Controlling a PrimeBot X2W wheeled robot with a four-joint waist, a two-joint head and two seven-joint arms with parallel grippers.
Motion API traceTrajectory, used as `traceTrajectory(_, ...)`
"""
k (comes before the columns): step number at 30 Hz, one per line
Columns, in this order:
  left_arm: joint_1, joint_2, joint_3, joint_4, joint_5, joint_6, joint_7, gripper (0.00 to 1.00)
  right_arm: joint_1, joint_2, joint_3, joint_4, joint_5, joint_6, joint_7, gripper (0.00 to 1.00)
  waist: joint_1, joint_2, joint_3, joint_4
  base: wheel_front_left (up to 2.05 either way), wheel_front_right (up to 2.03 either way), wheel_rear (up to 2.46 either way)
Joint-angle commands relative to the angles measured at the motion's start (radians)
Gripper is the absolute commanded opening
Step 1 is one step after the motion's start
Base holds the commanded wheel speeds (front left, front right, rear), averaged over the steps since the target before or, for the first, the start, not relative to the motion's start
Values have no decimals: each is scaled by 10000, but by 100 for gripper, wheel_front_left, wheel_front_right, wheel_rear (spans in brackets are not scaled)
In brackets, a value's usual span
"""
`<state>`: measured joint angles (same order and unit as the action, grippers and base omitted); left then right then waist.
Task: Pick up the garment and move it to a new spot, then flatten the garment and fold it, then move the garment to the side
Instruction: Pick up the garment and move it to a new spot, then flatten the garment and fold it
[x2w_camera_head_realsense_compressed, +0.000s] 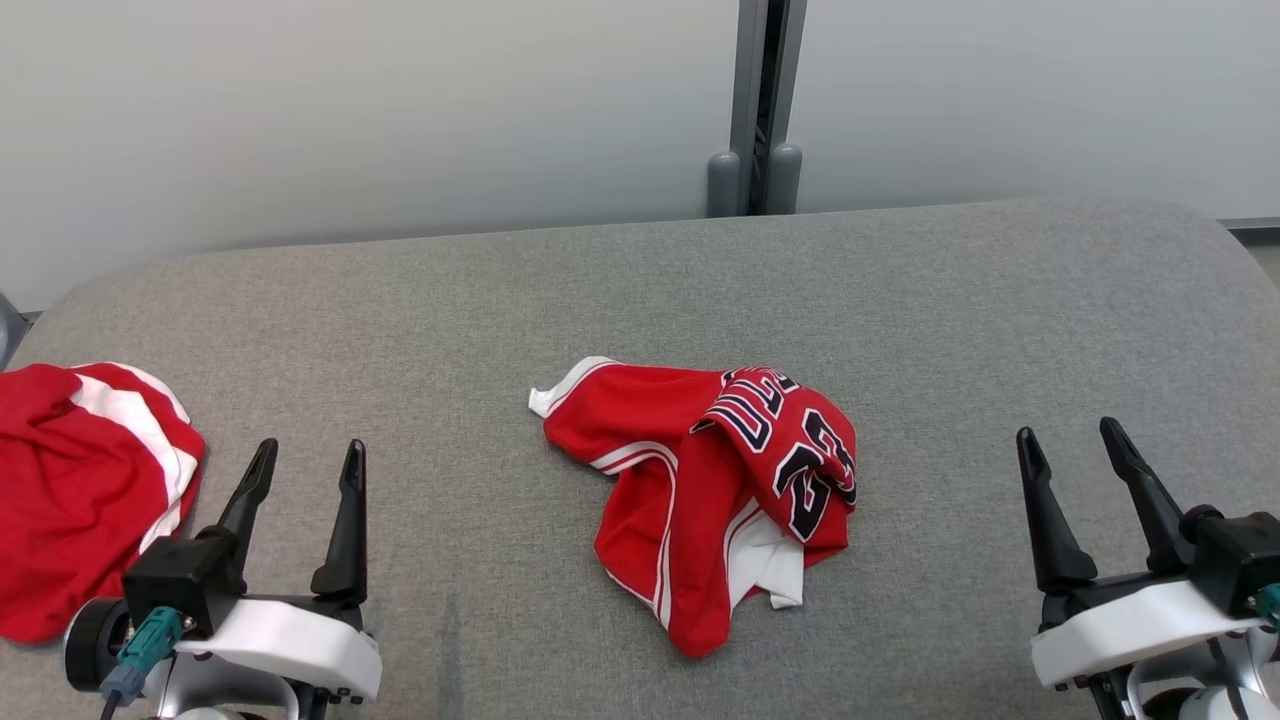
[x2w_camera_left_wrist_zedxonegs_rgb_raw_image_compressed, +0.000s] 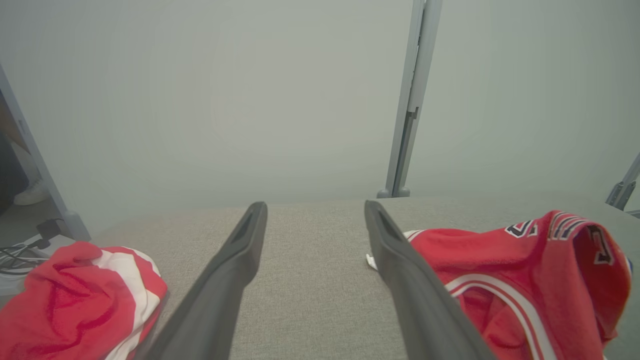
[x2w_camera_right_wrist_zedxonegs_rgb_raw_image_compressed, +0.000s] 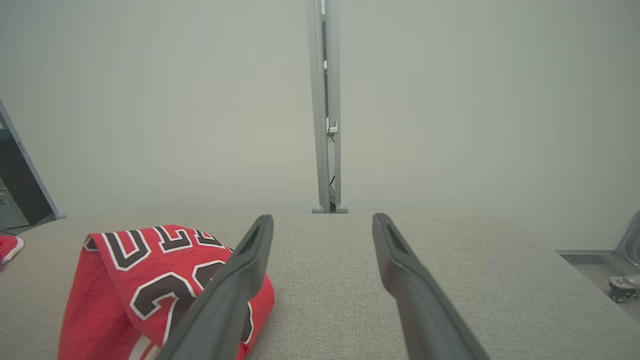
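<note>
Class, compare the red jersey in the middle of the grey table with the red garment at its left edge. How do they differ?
The jersey bears black, white-edged numbers; the left garment shows none. The jersey's white stripes are thin; the left garment's white band is broad. The jersey lies mid-table, fully in the head view; the left garment runs off that view's left edge. Both are red and crumpled.

Red-and-white cloth (x2w_camera_head_realsense_compressed: 80, 490) lies left on the grey table (x2w_camera_head_realsense_compressed: 950, 300) — metal post (x2w_camera_head_realsense_compressed: 757, 100) behind.
</note>
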<state>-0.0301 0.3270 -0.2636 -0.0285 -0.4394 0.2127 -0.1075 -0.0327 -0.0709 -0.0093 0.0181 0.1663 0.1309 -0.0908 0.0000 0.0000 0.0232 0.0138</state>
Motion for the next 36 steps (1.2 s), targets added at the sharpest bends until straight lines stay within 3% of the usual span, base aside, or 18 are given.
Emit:
traceTrajectory(1,23,36,23,29,49,76,-47,100,85,-27,-21,-20,-45,-3,58,100,0,0,5,-4,0,0,0)
traceTrajectory(25,-284,56,-74,294,-122,50,-98,100,-68,21,181,-197,-152,-3,267,100,0,0,196,111,0,0,0)
traceTrajectory(36,-795,-82,-228,389,-106,-72,-279,100,-157,-473,3810,544,181,-3,1359,100,0,0,671,893,0,0,0)
